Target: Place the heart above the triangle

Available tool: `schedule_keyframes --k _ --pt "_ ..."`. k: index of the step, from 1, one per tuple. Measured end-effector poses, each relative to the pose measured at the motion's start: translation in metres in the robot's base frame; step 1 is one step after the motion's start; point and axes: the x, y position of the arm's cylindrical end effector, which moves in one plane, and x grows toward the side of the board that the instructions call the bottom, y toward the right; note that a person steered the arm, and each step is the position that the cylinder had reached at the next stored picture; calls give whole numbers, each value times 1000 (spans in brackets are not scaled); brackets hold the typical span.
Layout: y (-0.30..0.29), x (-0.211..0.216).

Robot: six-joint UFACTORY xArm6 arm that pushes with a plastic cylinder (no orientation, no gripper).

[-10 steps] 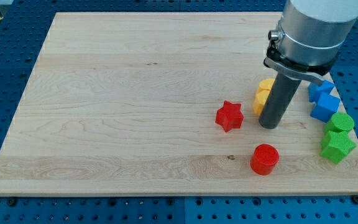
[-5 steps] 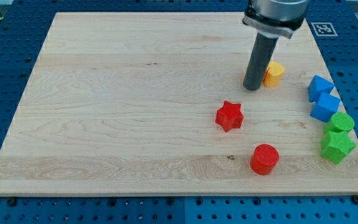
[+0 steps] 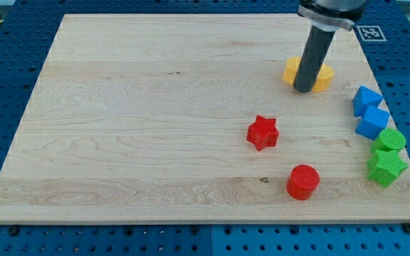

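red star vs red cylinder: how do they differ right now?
Shape: the red star has points around its outline; the red cylinder is round with a flat top. Place: the red star lies nearer the view's top and left; the red cylinder lies nearer the board's bottom edge. The red star is closer to my tip than the red cylinder. Both are the same red, and both stand apart from other blocks.

A red star-shaped block [image 3: 263, 132] and a red cylindrical block [image 3: 303, 181] were seen on the pale wooden board [image 3: 141, 121], with two green blocks [image 3: 387, 156] side by side near its right edge.
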Motion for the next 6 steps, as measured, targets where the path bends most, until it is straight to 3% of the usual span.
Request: schedule_keyframes --k 2,3,6 --pt "-13 -23" --pt "20 -19" --pt "32 -4"
